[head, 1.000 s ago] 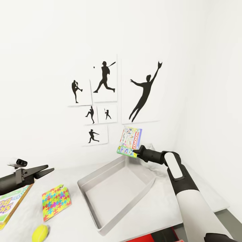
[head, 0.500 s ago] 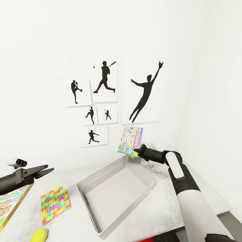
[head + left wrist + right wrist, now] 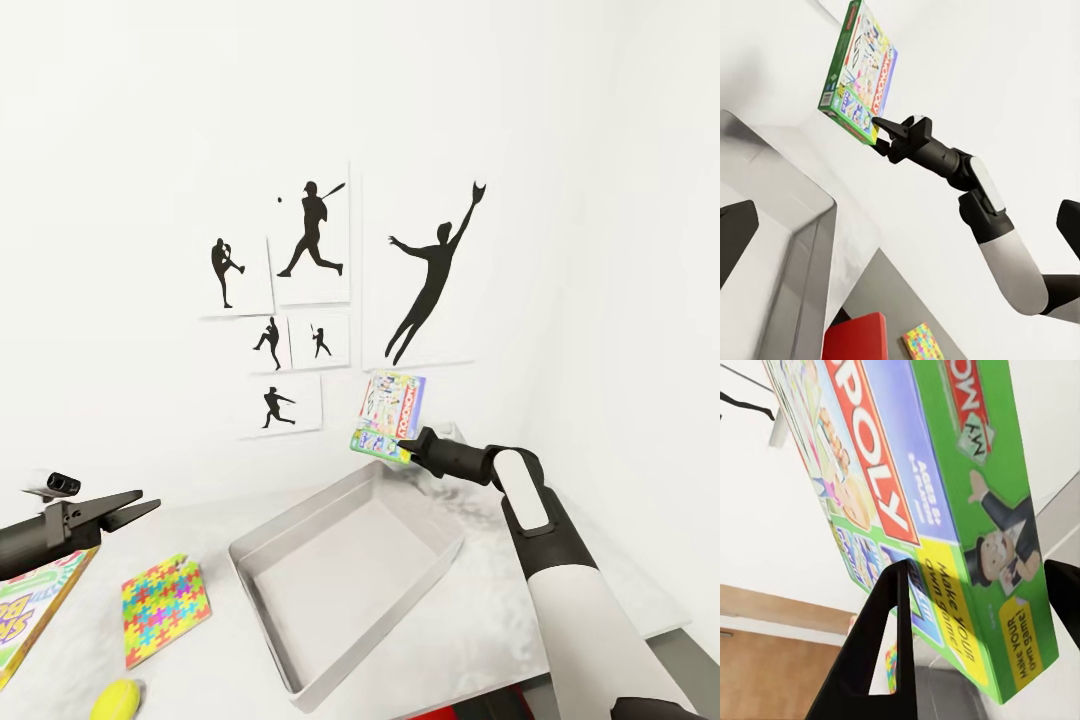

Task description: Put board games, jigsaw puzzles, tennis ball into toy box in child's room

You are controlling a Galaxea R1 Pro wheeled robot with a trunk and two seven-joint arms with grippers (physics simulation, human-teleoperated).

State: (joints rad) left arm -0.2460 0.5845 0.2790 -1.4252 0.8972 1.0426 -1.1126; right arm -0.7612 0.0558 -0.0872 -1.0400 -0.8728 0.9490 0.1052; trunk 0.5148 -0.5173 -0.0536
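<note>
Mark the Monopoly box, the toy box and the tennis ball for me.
Monopoly box (image 3: 394, 407): head view, printed front face.
Toy box (image 3: 345, 575): head view, bare grey floor.
Tennis ball (image 3: 117, 698): head view, visible yellow-green upper side.

Printed words on the game box
The flat green, red and white Monopoly game box (image 3: 945, 502) reads "My MO…", "…POLY"; yellow patches say "Make YOUR own game!"

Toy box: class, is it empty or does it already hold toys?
Empty. The toy box shows a bare grey floor; the Monopoly game hangs above its far corner in the right gripper.
</note>
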